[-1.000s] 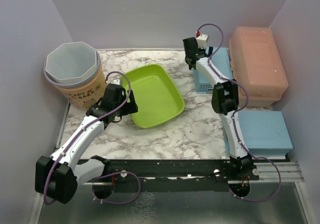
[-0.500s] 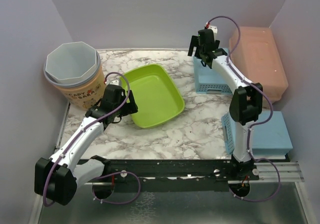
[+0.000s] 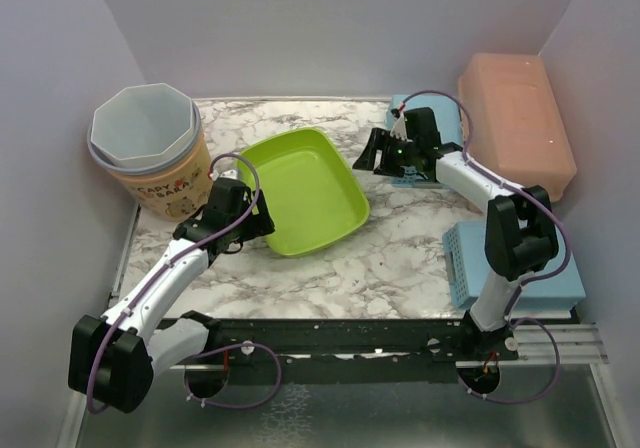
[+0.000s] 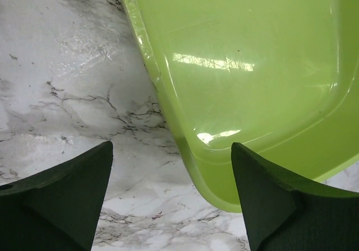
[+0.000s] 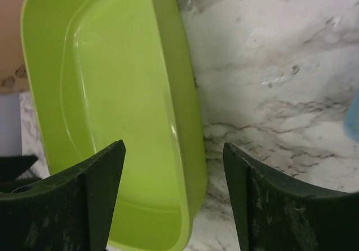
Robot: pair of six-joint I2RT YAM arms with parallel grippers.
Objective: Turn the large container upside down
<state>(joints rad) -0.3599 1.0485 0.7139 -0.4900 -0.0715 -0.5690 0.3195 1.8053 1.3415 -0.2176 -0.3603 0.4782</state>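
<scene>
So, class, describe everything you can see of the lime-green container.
The lime-green container is a shallow, glossy plastic rectangle with rounded corners and a flared rim. It sits upright, empty, angled on the marble table. The left gripper and right gripper, both open, are at one rim and still approaching the opposite rim, respectively; no contact is visible.

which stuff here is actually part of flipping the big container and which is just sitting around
In the job: green container; left gripper and right gripper, both open, the left at its rim, the right still approaching.

Lying about: tan bucket, pink box, near blue basket, far blue basket.
</scene>
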